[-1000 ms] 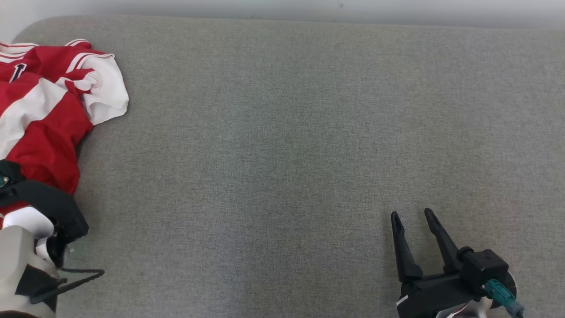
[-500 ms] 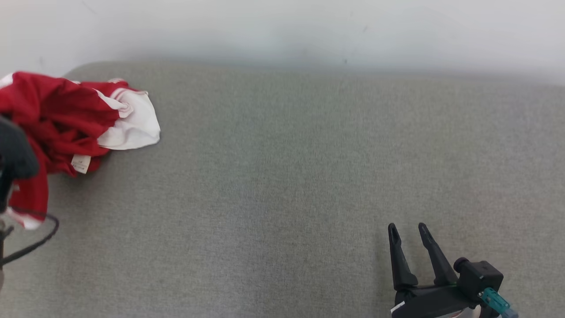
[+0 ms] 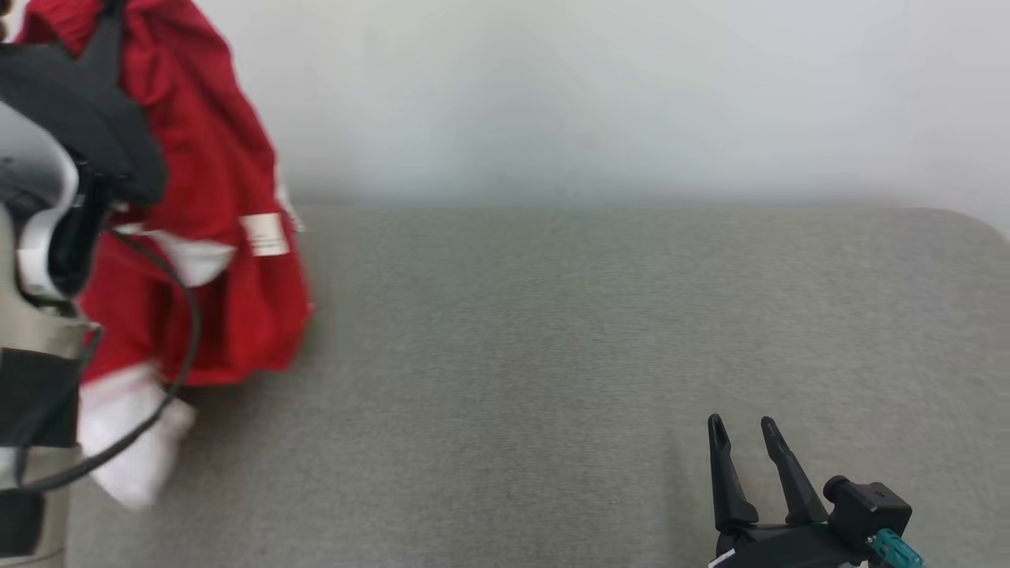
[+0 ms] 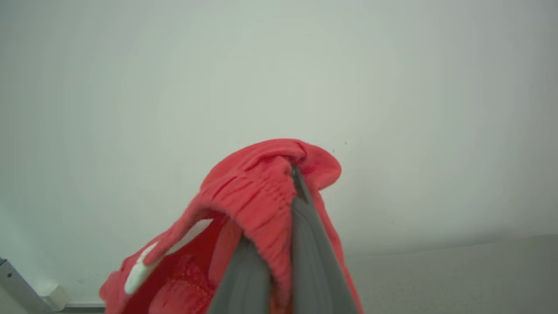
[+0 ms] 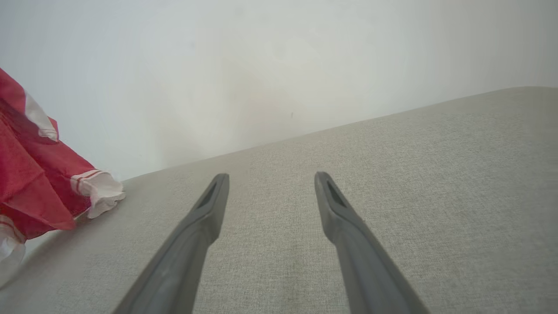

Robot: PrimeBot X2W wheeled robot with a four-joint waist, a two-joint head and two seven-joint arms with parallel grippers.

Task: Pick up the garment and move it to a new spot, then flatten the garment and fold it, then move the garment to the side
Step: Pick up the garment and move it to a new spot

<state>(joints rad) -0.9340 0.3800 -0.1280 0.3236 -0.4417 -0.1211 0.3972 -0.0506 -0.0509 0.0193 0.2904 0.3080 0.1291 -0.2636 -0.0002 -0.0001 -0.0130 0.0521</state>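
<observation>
Left gripper (image 4: 297,183) pinches red-white garment (image 3: 225,260) (hanging, blurred), upper left of frame. Right gripper (image 3: 742,432) spread, lower right, over grey surface (image 3: 552,355).

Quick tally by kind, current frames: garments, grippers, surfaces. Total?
Garments: 1, the red and white garment, lifted by the left gripper
Grippers: 2, the left gripper shut on the garment, the right gripper open and empty
Surfaces: 1, the grey fabric surface
Total: 4
</observation>
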